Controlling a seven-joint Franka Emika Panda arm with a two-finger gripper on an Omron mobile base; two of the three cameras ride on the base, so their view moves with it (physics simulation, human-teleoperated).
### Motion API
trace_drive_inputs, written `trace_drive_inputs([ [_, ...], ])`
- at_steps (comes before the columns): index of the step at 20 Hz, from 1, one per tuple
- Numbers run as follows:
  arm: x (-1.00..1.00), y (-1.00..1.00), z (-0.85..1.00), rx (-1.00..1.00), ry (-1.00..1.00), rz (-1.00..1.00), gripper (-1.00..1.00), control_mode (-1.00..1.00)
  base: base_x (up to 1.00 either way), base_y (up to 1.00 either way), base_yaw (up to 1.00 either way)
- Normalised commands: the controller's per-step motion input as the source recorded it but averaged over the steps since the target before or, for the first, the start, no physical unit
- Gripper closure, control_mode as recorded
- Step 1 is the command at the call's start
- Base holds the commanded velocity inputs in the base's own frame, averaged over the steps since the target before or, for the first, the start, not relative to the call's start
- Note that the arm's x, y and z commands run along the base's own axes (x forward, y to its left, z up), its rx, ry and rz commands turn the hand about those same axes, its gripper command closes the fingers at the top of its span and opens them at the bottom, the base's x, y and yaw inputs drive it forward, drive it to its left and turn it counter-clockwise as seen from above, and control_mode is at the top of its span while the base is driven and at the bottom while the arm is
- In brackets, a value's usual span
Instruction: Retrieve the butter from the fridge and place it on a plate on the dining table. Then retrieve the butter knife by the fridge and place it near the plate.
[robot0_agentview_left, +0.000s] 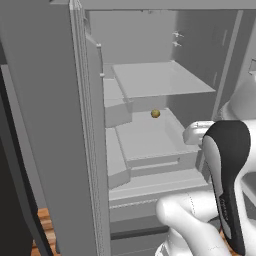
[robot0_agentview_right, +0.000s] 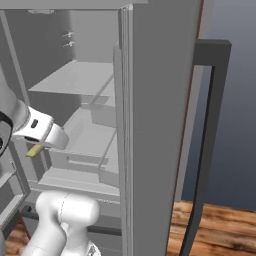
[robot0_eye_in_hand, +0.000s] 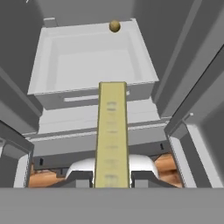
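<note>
Yellow butter (robot0_eye_in_hand: 112, 131) is clamped between the two dark fingertips (robot0_eye_in_hand: 81, 178) of the gripper (robot0_eye_in_hand: 112, 180), whose jaws are closed narrowly on the near end of the stick. In the hand view the stick is seen lengthwise, running up the middle of the picture from the fingertips toward the front edge of a shallow white drawer (robot0_eye_in_hand: 52, 85) inside the fridge (robot0_eye_in_hand: 175, 52). The butter is held in the air, clear of the shelves and the drawer. In the right base view a short yellow end of it (robot0_agentview_right: 34, 150) is seen protruding below the white hand, in front of the lower shelves of the open compartment.

A small round yellowish-brown ball (robot0_eye_in_hand: 114, 26) is seen at the far edge of the drawer, against the back wall; in the left base view it (robot0_agentview_left: 155, 113) rests at the back edge of the drawer, below the shelf, well apart from the butter. Both fridge doors are stood wide open: one door (robot0_agentview_left: 50, 125) fills the left of the left base view, and the other (robot0_agentview_right: 155, 125) is seen edge-on in the right base view, with a long dark handle (robot0_agentview_right: 207, 140) beside it. A strip of wooden floor (robot0_agentview_right: 215, 225) is visible below the doors.
</note>
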Motion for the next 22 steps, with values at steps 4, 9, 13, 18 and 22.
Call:
trace_drive_inputs([
  [4, 0.00, -0.01, 0.00, 0.00, -0.05, 0.04, 1.00, -1.00, 0.00, 0.00, 0.00],
  [9, 0.00, 0.00, -0.01, 0.00, 0.01, 0.02, 1.00, -1.00, 0.00, 0.00, 0.00],
  [13, 0.00, 0.00, 0.00, 0.00, 0.00, 0.00, 1.00, -1.00, 0.00, 0.00, 0.00],
  [18, -0.07, 0.00, 0.00, 0.00, 0.00, 0.01, 1.00, 1.00, -0.12, 0.00, 0.01],
  [22, 0.00, 0.00, 0.00, 0.00, 0.00, 0.00, 1.00, 1.00, -0.88, 0.00, 0.00],
])
